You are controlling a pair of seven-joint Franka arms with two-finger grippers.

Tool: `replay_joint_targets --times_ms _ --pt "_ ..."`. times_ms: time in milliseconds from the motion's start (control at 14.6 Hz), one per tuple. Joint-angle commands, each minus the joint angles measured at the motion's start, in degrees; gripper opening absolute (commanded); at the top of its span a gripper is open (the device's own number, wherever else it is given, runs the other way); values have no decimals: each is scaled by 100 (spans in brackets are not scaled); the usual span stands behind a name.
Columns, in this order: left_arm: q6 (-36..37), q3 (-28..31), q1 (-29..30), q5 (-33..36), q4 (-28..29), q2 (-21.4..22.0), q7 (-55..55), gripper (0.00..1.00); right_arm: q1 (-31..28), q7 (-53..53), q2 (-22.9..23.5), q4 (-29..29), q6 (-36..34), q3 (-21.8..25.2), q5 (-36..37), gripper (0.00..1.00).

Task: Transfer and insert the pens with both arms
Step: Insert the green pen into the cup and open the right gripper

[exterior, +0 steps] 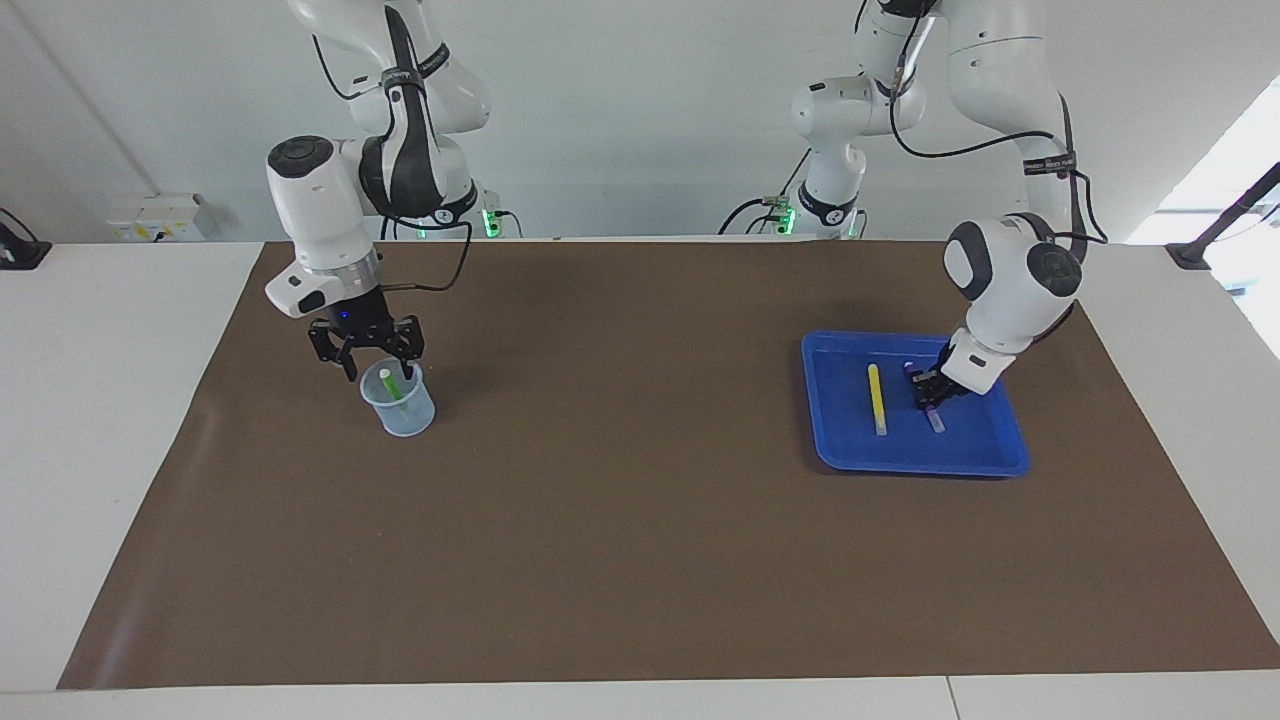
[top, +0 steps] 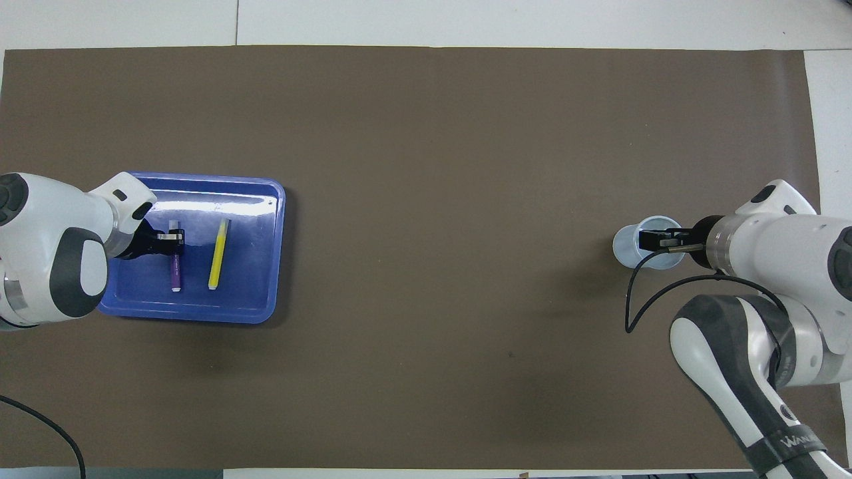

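The green pen (exterior: pixel 392 386) stands tilted in a clear cup (exterior: pixel 402 410) toward the right arm's end of the table. My right gripper (exterior: pixel 376 358) is open just above the cup's rim, clear of the pen. In the overhead view it (top: pixel 655 243) covers the cup (top: pixel 627 246) and hides the pen. The yellow pen (exterior: pixel 876 397) (top: pixel 217 254) and purple pen (exterior: pixel 935 416) (top: pixel 176 273) lie side by side in a blue tray (exterior: pixel 915 465) (top: pixel 200 316). My left gripper (exterior: pixel 927 392) (top: pixel 173 235) is down in the tray at the purple pen's end farther from the robots.
A brown mat (exterior: pixel 640 520) covers most of the white table. My two white arms with green lights (exterior: pixel 835 130) (exterior: pixel 455 105) stand at the robots' edge of the table. A wall box (exterior: pixel 155 215) sits past the right arm's end of the mat.
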State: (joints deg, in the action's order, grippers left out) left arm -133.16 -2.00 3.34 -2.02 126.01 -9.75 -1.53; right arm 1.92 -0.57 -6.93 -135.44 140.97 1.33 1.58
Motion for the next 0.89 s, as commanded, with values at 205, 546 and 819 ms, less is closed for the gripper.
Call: replay_joint_targets --times_ms 205,546,819 --pt "-35 -11 44 123 82 26 -31 0 -25 4 -72 674 -946 8 123 100" --pt "368 -11 53 123 -172 8 -23 0 -16 -189 -2 2027 -2676 -10 114 100" --pt "983 -20 53 123 -515 61 4 0 -8 -391 296 3222 -3942 -36 132 100"
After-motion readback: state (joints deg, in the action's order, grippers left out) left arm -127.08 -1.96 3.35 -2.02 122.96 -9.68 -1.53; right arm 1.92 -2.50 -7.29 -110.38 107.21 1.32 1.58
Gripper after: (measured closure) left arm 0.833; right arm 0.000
